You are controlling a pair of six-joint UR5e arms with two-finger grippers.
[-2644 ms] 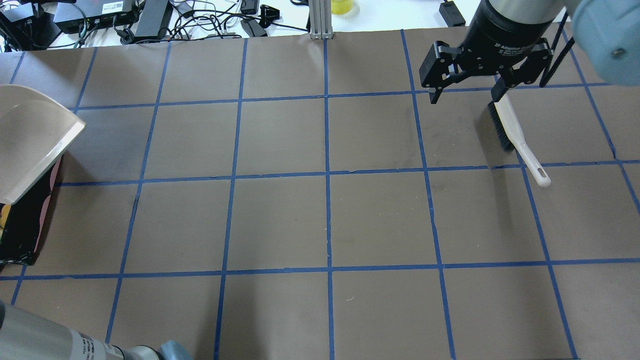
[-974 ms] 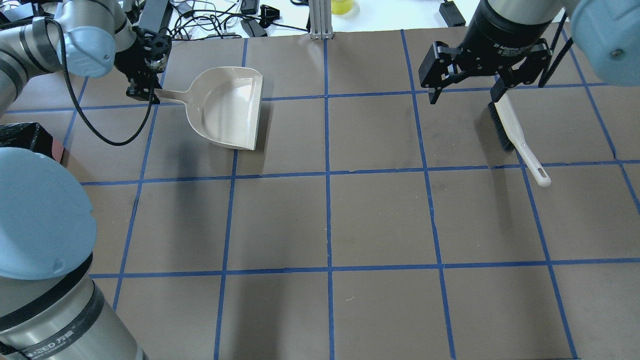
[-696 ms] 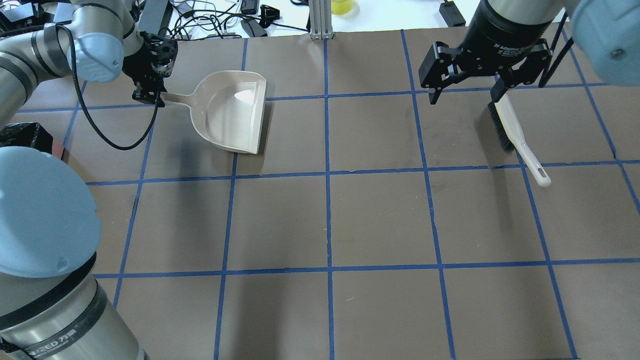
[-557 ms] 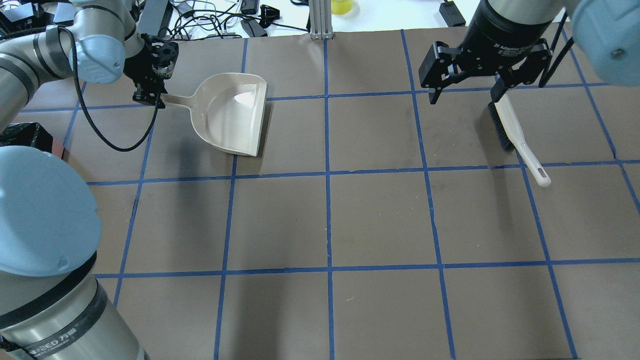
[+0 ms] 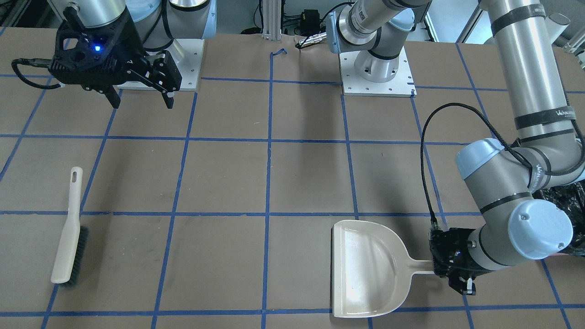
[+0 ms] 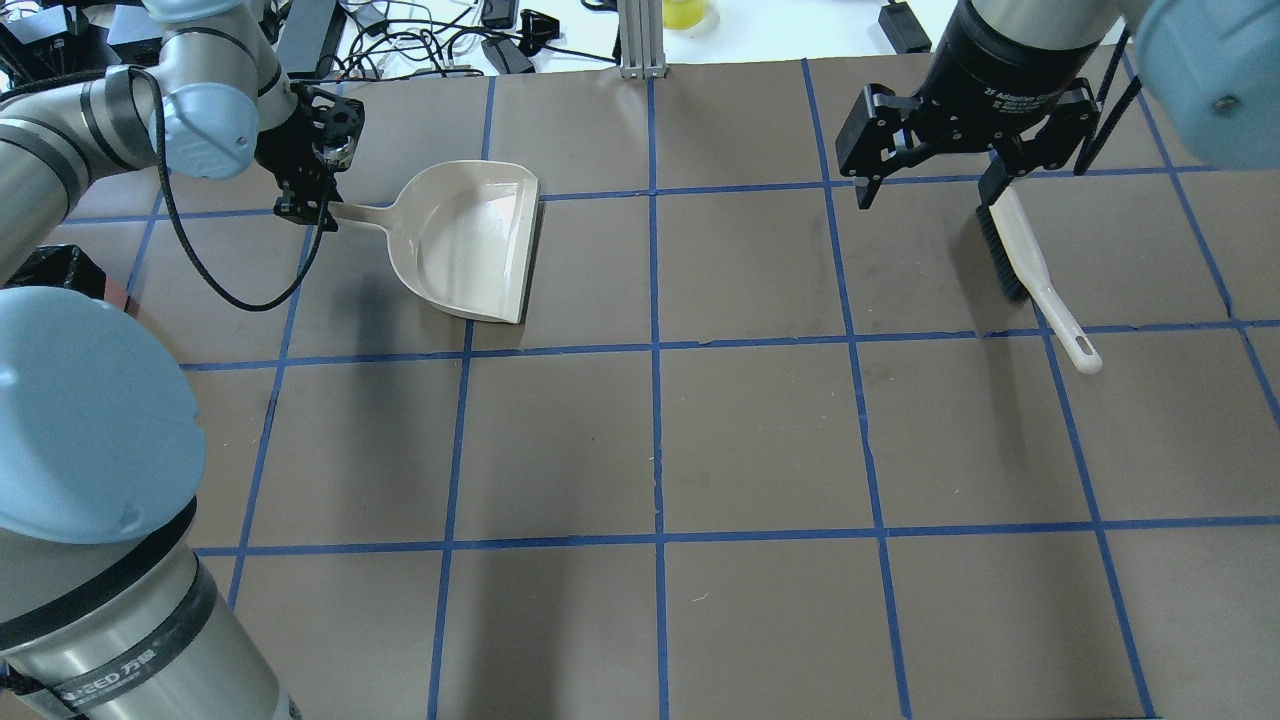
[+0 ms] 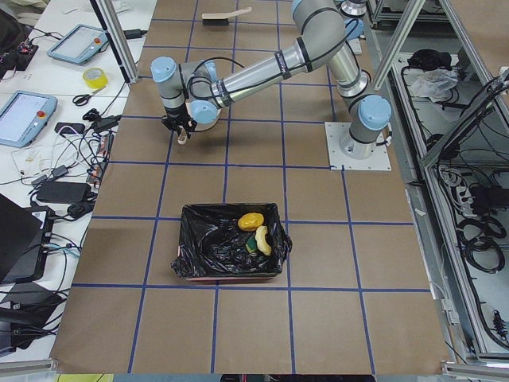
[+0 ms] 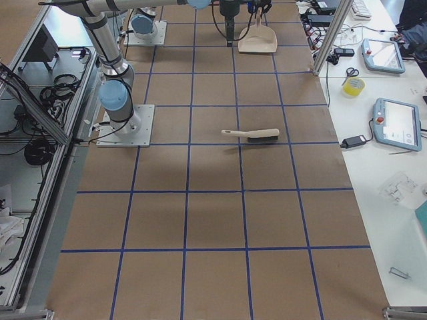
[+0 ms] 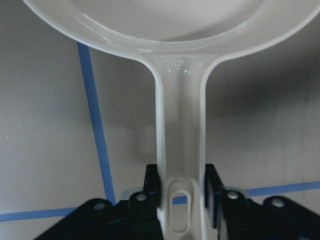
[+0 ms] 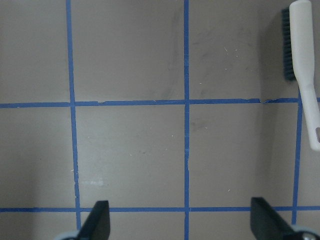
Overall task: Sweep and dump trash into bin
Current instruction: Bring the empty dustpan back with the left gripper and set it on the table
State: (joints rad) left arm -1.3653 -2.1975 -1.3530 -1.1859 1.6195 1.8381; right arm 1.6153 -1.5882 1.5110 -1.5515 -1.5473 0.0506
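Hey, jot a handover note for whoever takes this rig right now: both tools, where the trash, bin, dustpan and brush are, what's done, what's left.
Left tool: shut on the handle of the dustpan, which is empty.
Right tool: open, empty, hovering beside the brush, which lies on the table.
Trash: the orange lump, cream crescent and yellow-green block all lie in the bin.
Done: sweeping and dumping, by the look of it.
Left: probably just releasing the dustpan; I cannot tell whether it touches the table.

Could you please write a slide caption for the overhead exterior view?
Left gripper holds the empty beige dustpan by its handle; right gripper open, brush lying free on the table.
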